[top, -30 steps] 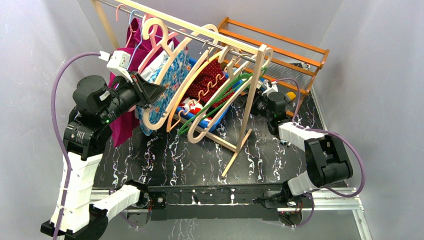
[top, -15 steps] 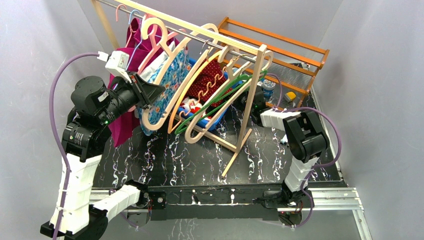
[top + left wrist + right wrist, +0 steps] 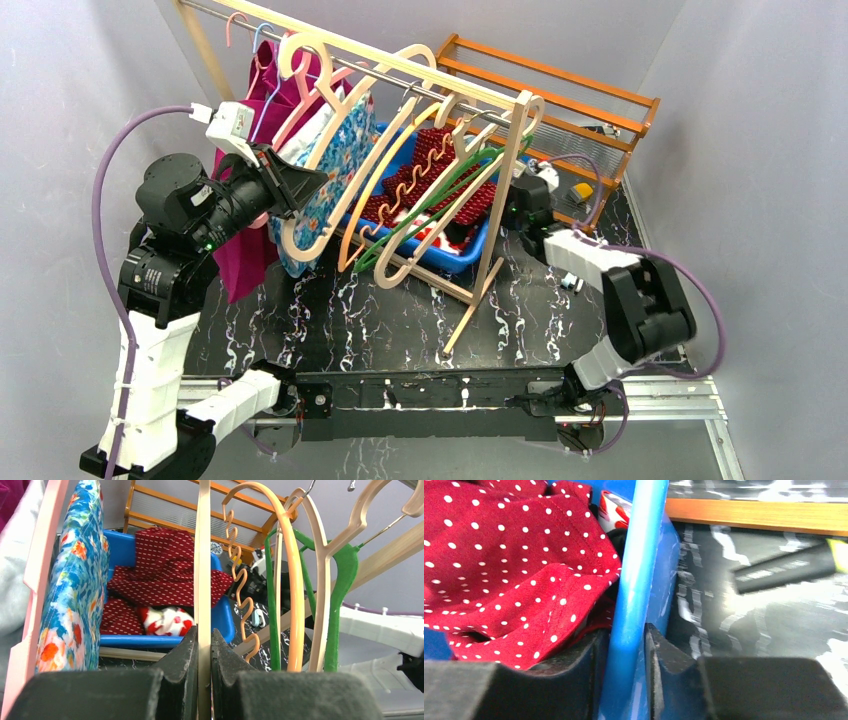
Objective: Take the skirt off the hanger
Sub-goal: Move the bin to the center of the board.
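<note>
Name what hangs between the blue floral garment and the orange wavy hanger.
A pale wooden hanger, pinched by the left end effector, hangs between them; the left wrist view shows it.

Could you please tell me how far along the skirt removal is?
Seemingly done: the red dotted cloth lies in the bin, off any hanger. In hand: the left fingers clamp a bare wooden hanger; the right fingers clamp the bin rim. Left: releasing both; a floral garment still hangs on a pink hanger.
</note>
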### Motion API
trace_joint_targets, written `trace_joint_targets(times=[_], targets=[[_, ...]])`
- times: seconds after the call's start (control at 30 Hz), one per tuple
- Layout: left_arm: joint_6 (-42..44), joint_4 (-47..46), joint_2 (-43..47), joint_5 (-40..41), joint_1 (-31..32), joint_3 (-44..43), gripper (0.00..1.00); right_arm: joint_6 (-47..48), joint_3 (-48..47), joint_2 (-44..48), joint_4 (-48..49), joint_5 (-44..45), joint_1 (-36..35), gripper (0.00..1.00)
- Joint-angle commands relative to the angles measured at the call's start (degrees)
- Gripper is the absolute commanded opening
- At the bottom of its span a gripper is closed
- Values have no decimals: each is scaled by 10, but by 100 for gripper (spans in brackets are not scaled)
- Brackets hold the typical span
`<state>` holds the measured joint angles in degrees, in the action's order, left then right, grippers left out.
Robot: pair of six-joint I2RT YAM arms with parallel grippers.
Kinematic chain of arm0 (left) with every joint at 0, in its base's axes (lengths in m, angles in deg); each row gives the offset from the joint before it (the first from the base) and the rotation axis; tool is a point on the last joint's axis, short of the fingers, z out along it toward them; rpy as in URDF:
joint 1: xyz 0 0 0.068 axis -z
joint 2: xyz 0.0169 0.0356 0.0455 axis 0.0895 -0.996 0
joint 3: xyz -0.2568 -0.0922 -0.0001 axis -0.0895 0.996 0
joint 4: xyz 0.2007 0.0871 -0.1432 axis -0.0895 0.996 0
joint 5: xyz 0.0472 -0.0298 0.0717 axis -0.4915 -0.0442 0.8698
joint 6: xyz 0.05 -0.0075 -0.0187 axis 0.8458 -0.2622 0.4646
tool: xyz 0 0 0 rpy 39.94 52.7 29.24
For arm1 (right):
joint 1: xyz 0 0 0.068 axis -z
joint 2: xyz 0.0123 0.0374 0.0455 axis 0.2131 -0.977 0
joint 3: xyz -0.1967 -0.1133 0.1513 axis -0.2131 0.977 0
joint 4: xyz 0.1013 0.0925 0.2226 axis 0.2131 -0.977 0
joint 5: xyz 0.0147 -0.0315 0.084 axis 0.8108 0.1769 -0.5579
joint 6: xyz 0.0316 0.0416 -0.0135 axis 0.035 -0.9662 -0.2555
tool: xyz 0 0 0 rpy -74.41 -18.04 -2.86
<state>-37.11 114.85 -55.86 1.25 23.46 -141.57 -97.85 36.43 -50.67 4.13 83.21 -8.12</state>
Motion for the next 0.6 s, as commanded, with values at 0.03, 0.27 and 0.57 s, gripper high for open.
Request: trace_joint_targets(times=[0.03,0.27,0.57], targets=[[3,-33,2,-11,-2,-5,0,142,32,83,-122,-48,21,51],[-2,-44,-2,-19,-2,2,0,200,-60,142,-265,-34,53,80],[-5,-49,-4,-15,-2,1,0,248,-105,183,-202,-156,53,72]])
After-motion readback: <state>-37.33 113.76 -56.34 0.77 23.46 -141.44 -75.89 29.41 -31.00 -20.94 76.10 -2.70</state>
